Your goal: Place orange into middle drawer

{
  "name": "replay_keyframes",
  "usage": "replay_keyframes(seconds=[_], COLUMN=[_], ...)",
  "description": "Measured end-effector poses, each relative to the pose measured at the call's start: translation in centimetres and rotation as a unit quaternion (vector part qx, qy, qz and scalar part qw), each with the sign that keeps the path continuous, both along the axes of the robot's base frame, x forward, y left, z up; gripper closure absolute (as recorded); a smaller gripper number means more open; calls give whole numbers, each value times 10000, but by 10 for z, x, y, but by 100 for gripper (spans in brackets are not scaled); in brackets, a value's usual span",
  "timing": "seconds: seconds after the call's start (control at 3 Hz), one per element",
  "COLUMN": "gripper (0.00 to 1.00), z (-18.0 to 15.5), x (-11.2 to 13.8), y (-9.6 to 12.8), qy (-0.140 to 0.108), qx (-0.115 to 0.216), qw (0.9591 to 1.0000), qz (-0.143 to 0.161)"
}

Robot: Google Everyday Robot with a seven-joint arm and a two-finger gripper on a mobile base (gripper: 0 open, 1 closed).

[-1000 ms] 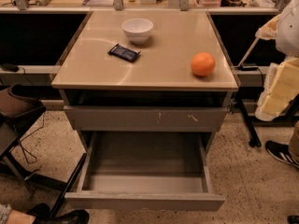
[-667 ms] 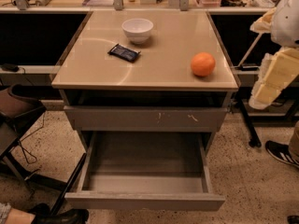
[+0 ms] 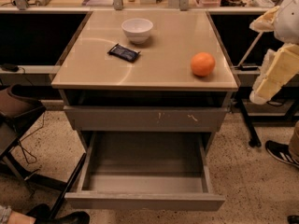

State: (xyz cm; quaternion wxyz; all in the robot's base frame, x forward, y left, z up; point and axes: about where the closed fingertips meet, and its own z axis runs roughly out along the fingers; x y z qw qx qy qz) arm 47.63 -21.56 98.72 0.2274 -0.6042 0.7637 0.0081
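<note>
- Moved: gripper (image 3: 275,73), at the right edge, has shifted slightly in toward the cabinet; nothing else has changed.
- Gripper: well above the cabinet top (image 3: 154,73), just off its right side; jaw state cannot be told.
- Orange (image 3: 202,64): on the top near the front right corner, left of the jaws, near but apart.
- Handling, judged: light, firm, smooth-skinned, apt to roll; grasp across its widest part from above.
- Drawer (image 3: 145,201): pulled open, below and left of the jaws, under the scratched front (image 3: 145,118).
- Bowl (image 3: 137,30), dark packet (image 3: 124,52): farther left of the jaws, beyond the orange.
</note>
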Motion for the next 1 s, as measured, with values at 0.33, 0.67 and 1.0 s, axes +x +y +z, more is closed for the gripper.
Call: replay_keyframes(seconds=[0.33,0.67,1.0], gripper=[0,0,0], z=[-5,-17,-8], x=[36,83,132], y=[-6,8,12], qy=[-38,199,63], qx=[855,1831,2286], qw=[9958,9809,9723], qz=[337,623,483])
